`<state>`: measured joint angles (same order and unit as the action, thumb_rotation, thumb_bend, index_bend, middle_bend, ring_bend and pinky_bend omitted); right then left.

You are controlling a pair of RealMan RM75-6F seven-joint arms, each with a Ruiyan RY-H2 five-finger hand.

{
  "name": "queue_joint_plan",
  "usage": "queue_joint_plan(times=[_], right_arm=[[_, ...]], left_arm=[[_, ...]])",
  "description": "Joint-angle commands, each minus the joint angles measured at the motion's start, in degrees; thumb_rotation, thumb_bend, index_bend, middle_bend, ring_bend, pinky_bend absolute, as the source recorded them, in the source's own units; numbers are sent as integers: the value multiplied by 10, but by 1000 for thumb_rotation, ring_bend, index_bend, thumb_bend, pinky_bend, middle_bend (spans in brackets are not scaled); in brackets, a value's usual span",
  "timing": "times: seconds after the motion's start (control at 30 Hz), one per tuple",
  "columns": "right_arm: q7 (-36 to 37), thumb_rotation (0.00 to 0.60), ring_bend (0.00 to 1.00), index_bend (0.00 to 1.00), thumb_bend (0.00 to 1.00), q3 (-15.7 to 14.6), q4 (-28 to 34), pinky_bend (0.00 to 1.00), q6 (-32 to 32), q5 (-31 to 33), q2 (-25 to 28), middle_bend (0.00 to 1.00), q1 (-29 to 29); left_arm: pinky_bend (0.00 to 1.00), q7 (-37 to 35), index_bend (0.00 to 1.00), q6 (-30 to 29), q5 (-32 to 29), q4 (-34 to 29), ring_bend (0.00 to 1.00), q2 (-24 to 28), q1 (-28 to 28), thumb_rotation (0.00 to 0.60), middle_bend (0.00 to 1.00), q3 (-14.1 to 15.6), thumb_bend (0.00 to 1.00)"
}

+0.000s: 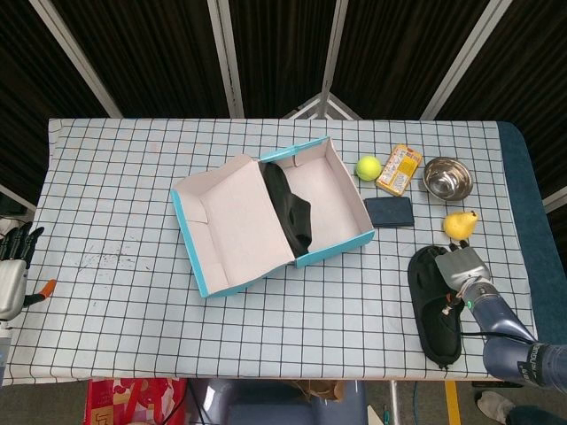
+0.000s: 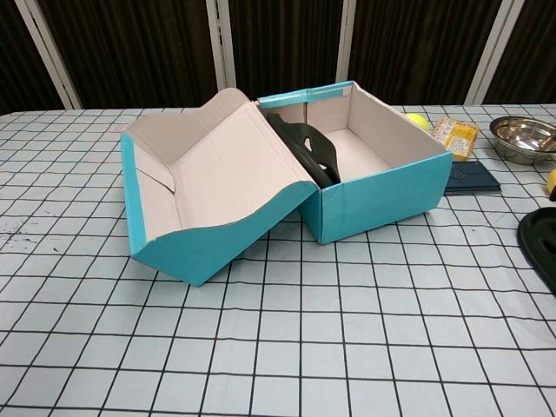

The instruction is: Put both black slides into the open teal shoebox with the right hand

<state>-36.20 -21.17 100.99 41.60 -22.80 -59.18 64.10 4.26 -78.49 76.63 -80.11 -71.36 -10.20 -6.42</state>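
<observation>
While the left hand (image 1: pixel 11 266) hangs idle with fingers apart, holding nothing, far left of the shoebox (image 1: pixel 350 241), one black slide (image 1: pixel 291 211) leans inside the box against its lid side, half the job seemingly done. Just right of the box sit a tennis ball (image 1: pixel 368 167), a dark wallet (image 1: pixel 389 212), a yellow packet (image 1: pixel 400 168), a steel bowl (image 1: pixel 447 178) and a pear (image 1: pixel 459 224). Further right and nearer the table's front edge, the right hand (image 1: pixel 464 270) rests on the second slide (image 1: pixel 434 305); whether it grips cannot be told. The wallet lies nearest the likely path back.

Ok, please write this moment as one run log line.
teal shoebox: open, one slide inside | second slide: on table | right hand: on it | left hand: idle
</observation>
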Motion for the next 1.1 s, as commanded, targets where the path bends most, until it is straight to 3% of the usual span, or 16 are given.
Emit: queue_joint_plan(times=[0.03, 0.27, 0.53, 1.1], right_arm=[[15, 600, 69, 66, 334, 12, -24, 11, -15, -12, -16, 114, -11], [23, 600, 69, 66, 334, 14, -69, 11, -48, -4, -42, 114, -12], [32, 600, 69, 66, 333, 9, -112, 11, -71, 7, -67, 114, -14], [-3, 600, 69, 66, 333, -29, -107, 0, -54, 47, -69, 114, 21]], left_arm=[[110, 0, 90, 0, -1, 1, 0, -1, 0, 600, 0, -1, 358], [110, -29, 86, -7, 17, -1, 0, 0, -2, 600, 0, 0, 358], [110, -61, 86, -67, 77, -8, 0, -4, 1, 600, 0, 0, 357], [110, -28, 86, -78, 81, -1, 0, -17, 2, 600, 0, 2, 358]])
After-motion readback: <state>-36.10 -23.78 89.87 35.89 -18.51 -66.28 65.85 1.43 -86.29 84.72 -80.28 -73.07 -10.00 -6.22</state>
